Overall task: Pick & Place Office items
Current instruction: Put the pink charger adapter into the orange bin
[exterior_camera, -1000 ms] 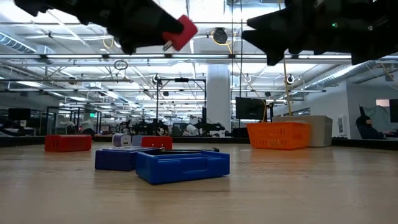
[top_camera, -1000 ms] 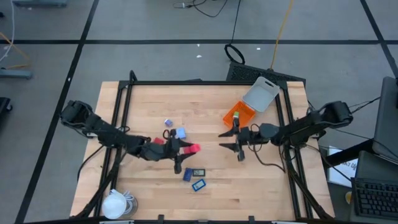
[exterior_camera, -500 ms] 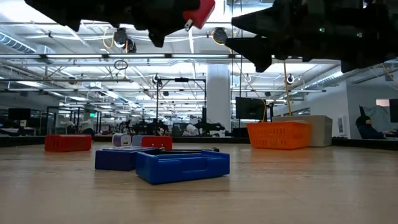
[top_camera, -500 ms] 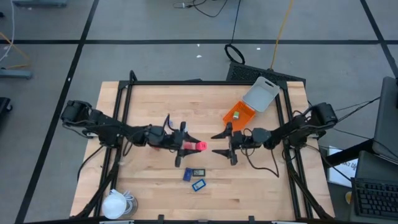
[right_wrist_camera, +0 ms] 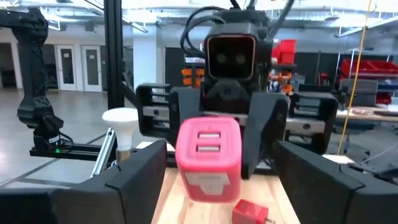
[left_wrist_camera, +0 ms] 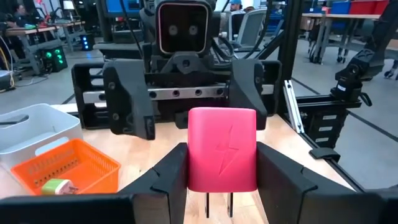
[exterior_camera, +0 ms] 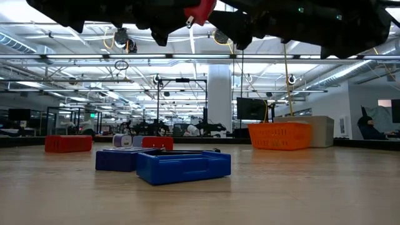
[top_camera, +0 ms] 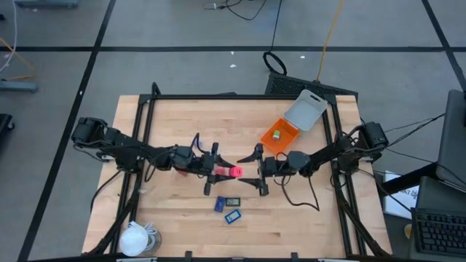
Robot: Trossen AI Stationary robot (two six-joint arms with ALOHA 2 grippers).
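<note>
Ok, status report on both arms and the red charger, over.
Left gripper shut on red charger, held above mid-table. Right gripper open, fingers either side of the charger, not yet closed. Blue pieces lie below; nothing in between.

**A robotics lab in an open industrial hall**

A butcher-block table (top_camera: 175, 116) is sitting inside a black metal frame (top_camera: 240, 96) on a smooth grey floor crossed by dark tape lines, with loose cables (top_camera: 271, 29) trailing over the floor. Beyond the table's edge, the low view is showing a wide hall running back under exposed ceiling trusses and strip lights (exterior_camera: 75, 59), with a white column (exterior_camera: 220, 100) and a dark monitor (exterior_camera: 250, 108). Another dark robot arm (right_wrist_camera: 34, 81) is standing in the background, and red storage bins (right_wrist_camera: 367, 65) are lining shelves.
</note>
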